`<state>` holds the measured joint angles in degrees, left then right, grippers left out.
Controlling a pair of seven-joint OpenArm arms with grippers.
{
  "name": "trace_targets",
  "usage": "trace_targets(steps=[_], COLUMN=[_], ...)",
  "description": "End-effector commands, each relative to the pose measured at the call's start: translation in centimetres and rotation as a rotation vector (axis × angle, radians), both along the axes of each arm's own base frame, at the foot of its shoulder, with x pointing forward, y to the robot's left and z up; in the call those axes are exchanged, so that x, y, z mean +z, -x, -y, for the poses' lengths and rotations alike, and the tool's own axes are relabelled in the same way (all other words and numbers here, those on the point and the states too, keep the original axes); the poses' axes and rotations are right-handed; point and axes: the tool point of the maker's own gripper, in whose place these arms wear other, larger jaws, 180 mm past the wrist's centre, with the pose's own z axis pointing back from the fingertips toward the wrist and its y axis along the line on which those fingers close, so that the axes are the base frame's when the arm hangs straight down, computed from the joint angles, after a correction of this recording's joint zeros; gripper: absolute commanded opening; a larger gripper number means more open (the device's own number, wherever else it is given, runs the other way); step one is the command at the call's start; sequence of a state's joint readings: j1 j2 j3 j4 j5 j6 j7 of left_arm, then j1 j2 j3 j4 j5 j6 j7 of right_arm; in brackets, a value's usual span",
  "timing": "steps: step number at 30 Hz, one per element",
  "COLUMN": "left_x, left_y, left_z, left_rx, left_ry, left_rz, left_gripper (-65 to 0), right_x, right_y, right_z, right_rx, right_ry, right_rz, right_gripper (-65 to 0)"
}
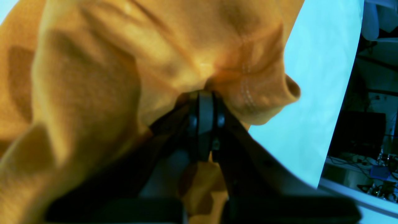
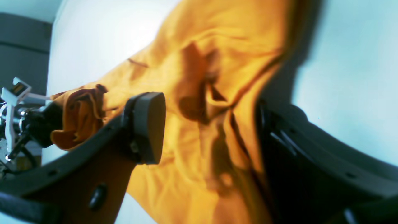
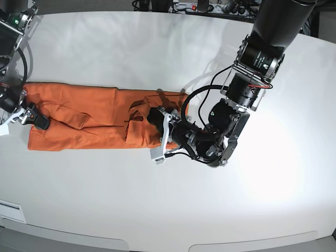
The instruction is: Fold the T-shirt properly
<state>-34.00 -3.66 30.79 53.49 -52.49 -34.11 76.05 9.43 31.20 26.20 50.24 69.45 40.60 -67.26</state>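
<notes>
The orange T-shirt point(image 3: 89, 121) lies on the white table point(image 3: 157, 52) as a long wrinkled strip running left to right. My left gripper point(image 3: 156, 117) is at the strip's right end. In the left wrist view it point(image 1: 203, 96) is shut on a bunched fold of the T-shirt point(image 1: 93, 77), with a hem point(image 1: 248, 93) beside it. My right gripper point(image 3: 34, 118) is at the strip's left end. In the right wrist view it point(image 2: 208, 124) is open, with the T-shirt point(image 2: 192, 77) between its fingers point(image 2: 149, 124). The far left gripper point(image 2: 54, 121) shows there, pinching cloth.
A power strip and cables point(image 3: 194, 6) lie along the table's far edge. The left arm's body point(image 3: 252, 68) reaches in from the upper right. Beyond the table's edge in the left wrist view stands dark clutter point(image 1: 373, 140).
</notes>
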Motion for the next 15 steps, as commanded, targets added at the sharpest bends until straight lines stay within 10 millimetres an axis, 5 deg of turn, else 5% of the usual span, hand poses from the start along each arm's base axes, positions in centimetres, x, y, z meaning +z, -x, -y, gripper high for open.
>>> trace_targets(steps=[1,4,9,15], left_x=[-1.6,-1.6,-1.3,2.2], left_y=[0.6,0.6,0.5,-1.2], left_z=[-2.1,-2.1,-1.9,0.0], left_rx=[-0.054,-0.054,-0.054,-0.022], left_ry=[-0.142,-0.142,-0.129,-0.004], left_rz=[0.001,0.001,0.002,0.005], left_gripper=[-65.0,-65.0,-65.0,-65.0], right_x=[-1.0,-1.1,0.0,1.0], right_y=[0.9,0.7,-0.1,-0.5], right_z=[-0.3,-1.0,-0.2,1.5], right_rx=[0.050,0.065,0.039,0.011], right_ry=[0.040,0.027,0.028,0.059], right_rz=[-0.071,-0.066,-0.029,-0.002], right_gripper=[-26.0,-30.1,-62.3,-65.0])
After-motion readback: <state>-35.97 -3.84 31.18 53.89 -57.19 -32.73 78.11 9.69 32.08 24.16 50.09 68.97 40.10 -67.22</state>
